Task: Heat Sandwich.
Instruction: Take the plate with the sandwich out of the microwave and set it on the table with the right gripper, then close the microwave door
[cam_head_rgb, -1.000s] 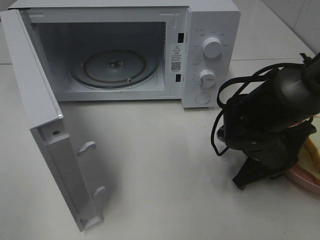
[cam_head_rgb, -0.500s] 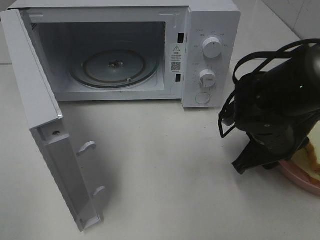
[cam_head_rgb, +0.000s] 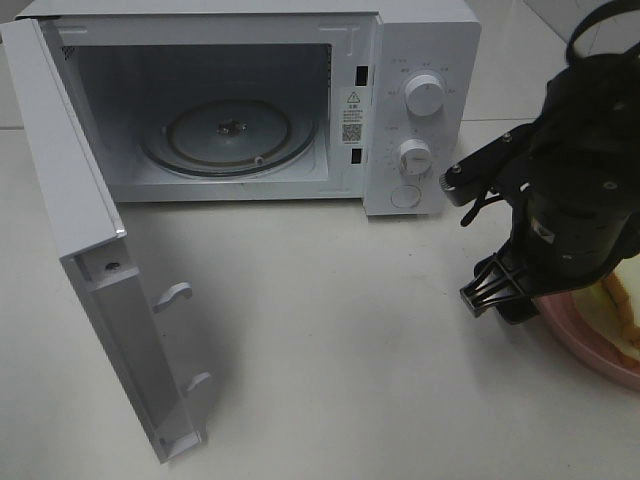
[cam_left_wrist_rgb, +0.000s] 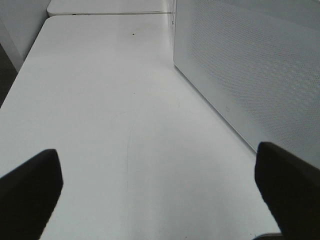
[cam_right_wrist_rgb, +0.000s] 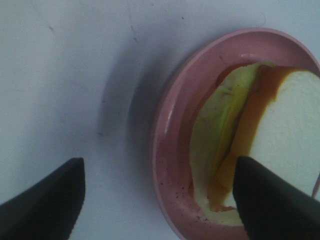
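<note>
The sandwich (cam_right_wrist_rgb: 260, 135), white bread with tan crust and a pale yellow-green filling, lies on a round pink plate (cam_right_wrist_rgb: 172, 150) at the table's right edge; in the exterior high view only a strip of the sandwich (cam_head_rgb: 622, 305) and the plate (cam_head_rgb: 590, 350) shows under the arm. My right gripper (cam_right_wrist_rgb: 160, 200) hangs above the plate's near rim, open, its two dark fingertips (cam_right_wrist_rgb: 45, 200) straddling the rim with nothing between them. My left gripper (cam_left_wrist_rgb: 160, 190) is open over bare table beside the microwave door and holds nothing. The white microwave (cam_head_rgb: 420, 100) stands open, its glass turntable (cam_head_rgb: 228, 135) bare.
The microwave door (cam_head_rgb: 100, 260) swings out to the front left, its inner side and latch hooks facing right. The right arm's dark body (cam_head_rgb: 575, 190) stands just right of the microwave's knob panel.
My right gripper has stayed open. The right arm has swung up and toward the back right, uncovering more table in front of the plate.
</note>
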